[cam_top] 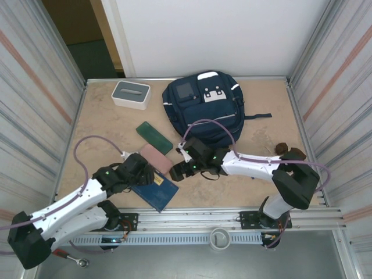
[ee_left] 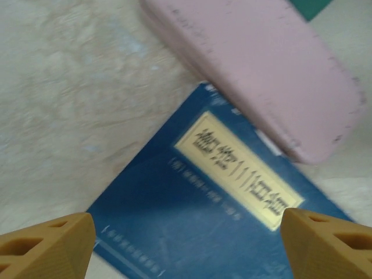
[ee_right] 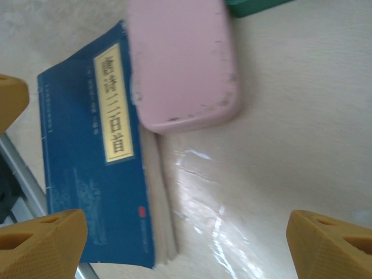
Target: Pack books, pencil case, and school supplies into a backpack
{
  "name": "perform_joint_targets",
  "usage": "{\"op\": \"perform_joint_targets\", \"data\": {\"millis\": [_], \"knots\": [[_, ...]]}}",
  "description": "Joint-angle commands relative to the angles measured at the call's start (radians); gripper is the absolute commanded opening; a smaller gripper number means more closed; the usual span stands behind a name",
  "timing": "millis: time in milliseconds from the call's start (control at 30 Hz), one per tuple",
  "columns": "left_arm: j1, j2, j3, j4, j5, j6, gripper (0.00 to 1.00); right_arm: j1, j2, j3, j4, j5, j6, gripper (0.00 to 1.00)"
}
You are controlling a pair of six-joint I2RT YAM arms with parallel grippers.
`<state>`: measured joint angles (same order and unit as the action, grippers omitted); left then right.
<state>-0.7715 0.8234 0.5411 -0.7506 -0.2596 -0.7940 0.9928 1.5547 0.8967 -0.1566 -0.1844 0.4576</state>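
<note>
Navy book [cam_top: 156,189] lies on the table [cam_top: 104,122] well in front of the backpack [cam_top: 204,107], a pink pencil case [cam_top: 156,158] overlapping its backpack-side corner. Left hand [ee_left: 186,244] and right hand [ee_right: 186,244] hover over it, both spread wide, holding nothing.

Inside a robotics lab's enclosed test cell: a white-and-black left robot arm [cam_top: 70,203] and its matching right robot arm [cam_top: 256,164] stand bolted to a slotted aluminium rail [cam_top: 192,220] at the near edge of a beige, stone-patterned surface [cam_top: 110,125]. A ribbed translucent left side panel [cam_top: 29,87], a like right side panel [cam_top: 343,75] and a plain white back wall [cam_top: 221,35] box it in. A purple cable [cam_top: 81,154] loops along the left robot arm.
</note>
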Motion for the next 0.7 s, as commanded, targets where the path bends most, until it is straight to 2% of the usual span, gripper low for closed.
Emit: {"op": "perform_joint_targets", "data": {"millis": [0,133,400,533,667], "knots": [[0.008,-0.034,-0.037,-0.131,-0.048,-0.076,0.84,0.027,0.034,0.038,-0.003,-0.027,-0.028,0.87],[0.006,-0.039,-0.068,-0.144,0.013,-0.130,0.84,0.040,0.084,0.067,0.000,-0.059,-0.017,0.87],[-0.002,-0.088,-0.114,-0.146,0.031,-0.166,0.84,0.082,0.229,0.193,-0.044,-0.062,-0.041,0.84],[-0.013,-0.095,-0.123,-0.138,0.066,-0.166,0.82,0.088,0.264,0.231,-0.067,-0.050,-0.037,0.81],[-0.043,-0.114,-0.131,-0.152,0.046,-0.180,0.78,0.090,0.289,0.253,-0.090,-0.045,-0.036,0.80]]}}
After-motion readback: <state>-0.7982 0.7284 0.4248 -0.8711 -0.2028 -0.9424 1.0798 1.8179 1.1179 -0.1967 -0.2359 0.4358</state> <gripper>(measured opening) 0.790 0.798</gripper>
